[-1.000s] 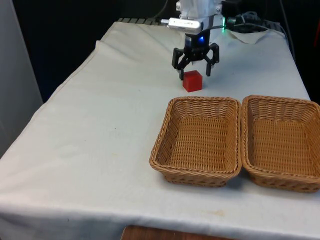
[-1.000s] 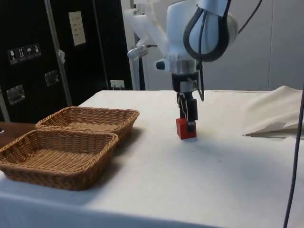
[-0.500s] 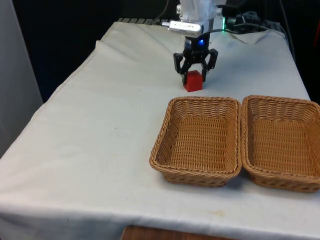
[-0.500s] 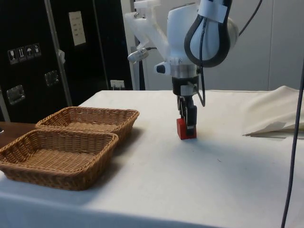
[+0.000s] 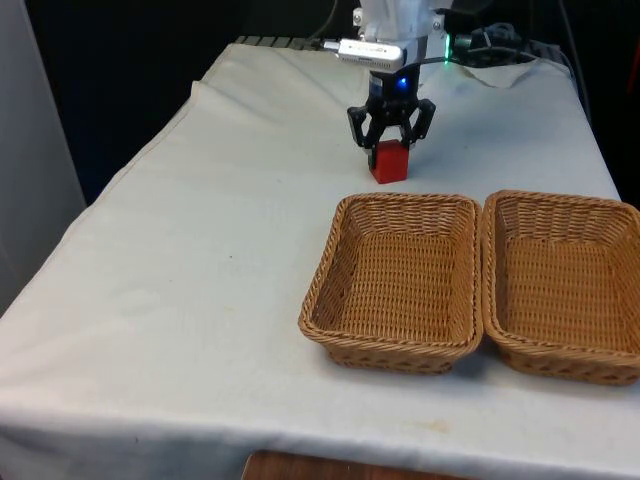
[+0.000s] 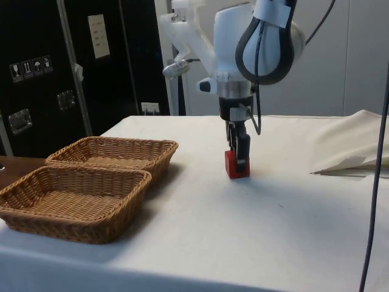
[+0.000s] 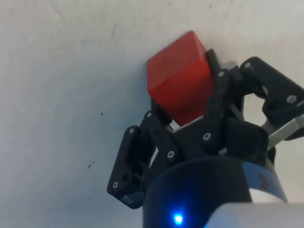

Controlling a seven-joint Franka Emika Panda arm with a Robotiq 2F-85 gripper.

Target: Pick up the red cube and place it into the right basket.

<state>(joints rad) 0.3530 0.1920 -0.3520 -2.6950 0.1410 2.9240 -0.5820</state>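
Arm vertical, gripper [image 5: 391,148] jaws clamped

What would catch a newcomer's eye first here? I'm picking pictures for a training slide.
First, the red cube, bright against the white cloth, with the black end effector closed around it at the table's far end. Next, the two wicker baskets sitting side by side nearer the camera, toward the front view's right.

even bright light, soft shadows, dark backdrop

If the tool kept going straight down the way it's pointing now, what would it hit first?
The small red cube already sits between the tool's fingers, so next it would likely meet the white tablecloth right beneath.
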